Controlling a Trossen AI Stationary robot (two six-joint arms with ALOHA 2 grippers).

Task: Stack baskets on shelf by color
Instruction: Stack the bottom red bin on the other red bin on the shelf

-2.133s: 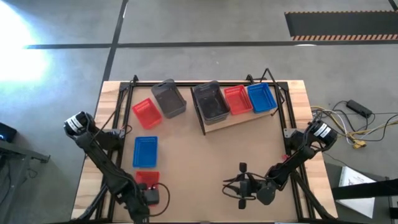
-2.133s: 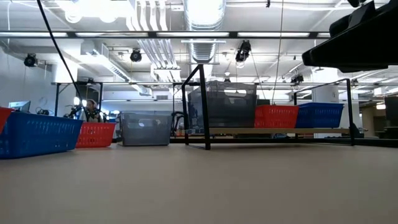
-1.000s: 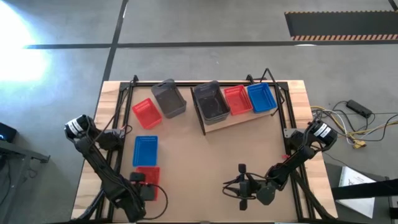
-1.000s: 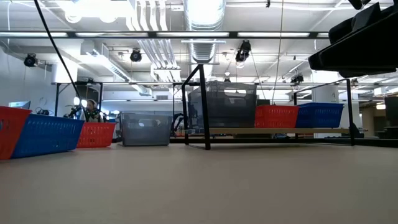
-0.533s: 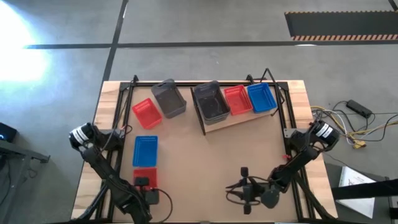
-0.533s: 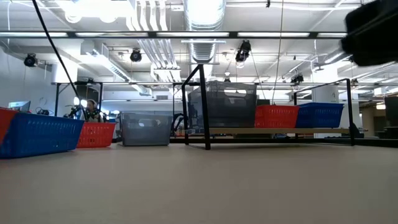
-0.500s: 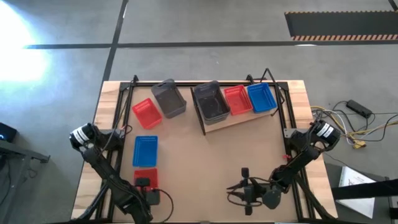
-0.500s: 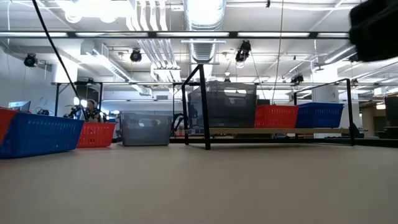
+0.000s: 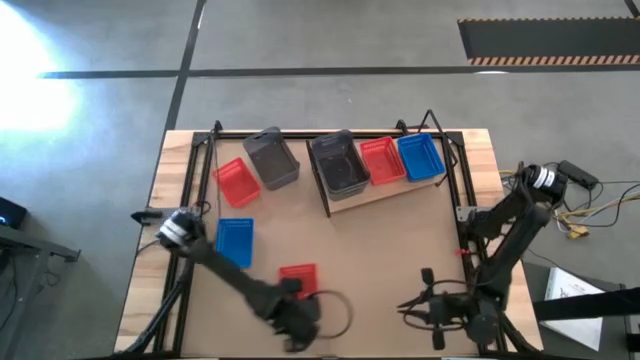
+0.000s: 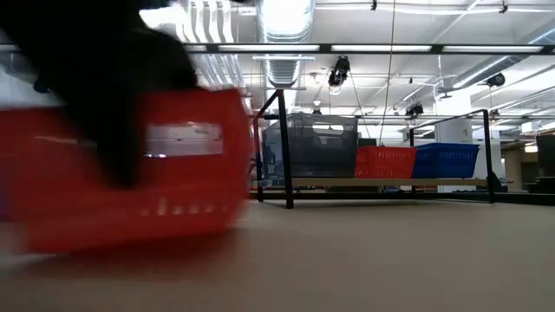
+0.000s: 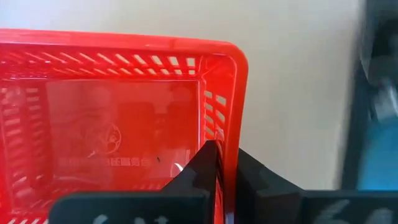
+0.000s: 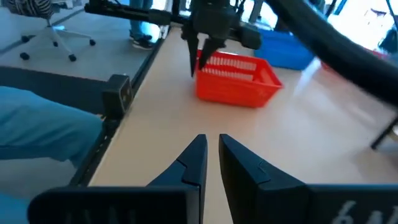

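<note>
A red basket point(image 9: 298, 276) sits at the table's near middle, with my left gripper point(image 9: 297, 302) shut on it; it fills the left wrist view point(image 11: 112, 124) and shows blurred in the low view point(image 10: 130, 173). The shelf point(image 9: 390, 190) stands at the far right and carries a dark grey basket point(image 9: 338, 165), a red one point(image 9: 382, 160) and a blue one point(image 9: 421, 155) side by side. My right gripper point(image 9: 435, 312) hovers near the front right, its fingers point(image 12: 199, 152) a narrow gap apart with nothing between them. My left gripper has the red basket's near wall point(image 11: 227, 124) between its fingers, one finger point(image 11: 208, 165) inside the basket and one outside. The fingers come from above, pointing down point(image 12: 200, 59). The basket stays upright; whether it is clear of the table I cannot tell.
On the table's left lie a blue basket point(image 9: 234, 242), a red basket point(image 9: 236, 182) and a dark grey basket point(image 9: 272, 157). The shelf's black wire frame point(image 10: 284, 147) rises at the far side. A blue trouser leg shows beyond the table's near edge.
My left gripper has swung from the near left corner toward the table's right, taking the red basket with it, away from the blue basket toward the near middle. My right gripper has drawn back toward the table's right and near edge.
</note>
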